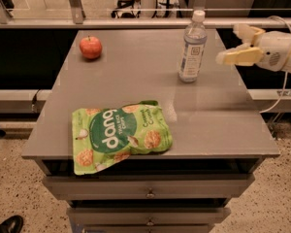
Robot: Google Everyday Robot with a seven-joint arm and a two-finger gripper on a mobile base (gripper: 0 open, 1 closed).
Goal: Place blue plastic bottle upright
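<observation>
The blue plastic bottle (pixel 192 47) stands upright on the grey table (pixel 136 81) near its far right part. It is clear, with a white cap and a pale blue-and-white label. My gripper (pixel 236 44) is to the right of the bottle, over the table's right edge. It is open and empty, with a clear gap between it and the bottle. Its yellowish fingers (pixel 238 57) point left toward the bottle.
A red apple (pixel 90 47) sits at the far left of the table. A green Dang snack bag (pixel 119 135) lies flat near the front edge. Drawers (pixel 148 193) are below the tabletop. A rail (pixel 136 22) runs behind the table.
</observation>
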